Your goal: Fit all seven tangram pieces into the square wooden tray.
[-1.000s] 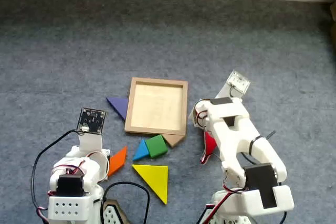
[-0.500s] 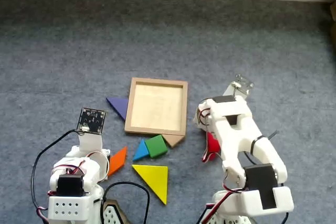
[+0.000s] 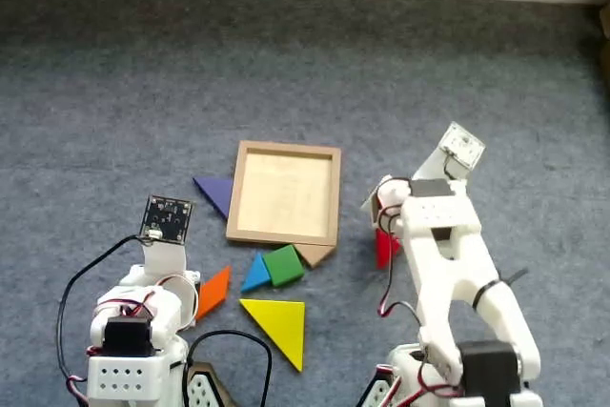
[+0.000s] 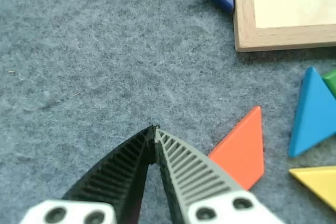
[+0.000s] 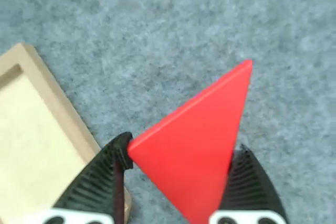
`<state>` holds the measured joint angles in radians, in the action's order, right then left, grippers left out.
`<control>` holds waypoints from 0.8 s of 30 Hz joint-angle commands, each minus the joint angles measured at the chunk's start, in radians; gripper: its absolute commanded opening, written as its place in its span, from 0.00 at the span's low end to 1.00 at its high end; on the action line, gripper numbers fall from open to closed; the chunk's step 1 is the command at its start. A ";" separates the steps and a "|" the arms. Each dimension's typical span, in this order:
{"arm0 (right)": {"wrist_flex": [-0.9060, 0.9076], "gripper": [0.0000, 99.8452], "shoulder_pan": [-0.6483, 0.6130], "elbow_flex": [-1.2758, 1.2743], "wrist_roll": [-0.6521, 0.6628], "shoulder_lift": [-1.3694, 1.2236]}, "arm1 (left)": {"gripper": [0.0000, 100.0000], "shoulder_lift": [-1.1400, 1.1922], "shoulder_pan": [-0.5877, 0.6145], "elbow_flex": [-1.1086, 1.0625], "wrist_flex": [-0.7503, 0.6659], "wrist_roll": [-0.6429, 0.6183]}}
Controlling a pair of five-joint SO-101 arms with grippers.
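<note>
Soft, even light covers the carpet (image 3: 114, 92) in the high view, with a brighter pale strip along the top edge. The tray (image 4: 273, 38) throws a thin dark shadow beside its rim. The red triangle (image 5: 194, 140) is lit flat and bright.

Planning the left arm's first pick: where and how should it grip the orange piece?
Probably from straight above, pinching the orange piece across its two long edges near the middle. It lies flat on the carpet, clear of the blue triangle and yellow triangle, so both edges are free, while its pointed corners give little to hold. The left gripper, shut beside it, must open first.
</note>
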<state>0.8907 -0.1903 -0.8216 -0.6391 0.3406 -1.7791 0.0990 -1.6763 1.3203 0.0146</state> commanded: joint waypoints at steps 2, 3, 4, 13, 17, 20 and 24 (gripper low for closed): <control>0.001 0.07 -0.002 0.012 0.097 0.114 | 0.01 -0.041 0.010 -0.019 0.006 0.005; 0.004 0.07 -0.018 0.012 0.117 0.116 | 0.01 -0.041 0.010 -0.019 0.006 0.005; 0.004 0.07 -0.036 0.013 0.141 0.116 | 0.01 -0.041 0.010 -0.019 0.006 0.005; -0.002 0.07 -0.260 0.182 0.209 0.048 | 0.01 -0.041 0.010 -0.019 0.006 0.005; 0.005 0.07 -0.312 0.338 0.215 -0.145 | 0.01 -0.041 0.010 -0.019 0.006 0.005; 0.005 0.07 -0.348 0.441 0.288 -0.268 | 0.01 -0.041 0.010 -0.019 0.006 0.005; 0.005 0.07 -0.386 0.521 0.339 -0.355 | 0.01 -0.041 0.010 -0.019 0.006 0.005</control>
<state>0.8907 -0.5416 -0.4012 -0.3414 0.0000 -1.7791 0.0990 -1.6763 1.3203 0.0146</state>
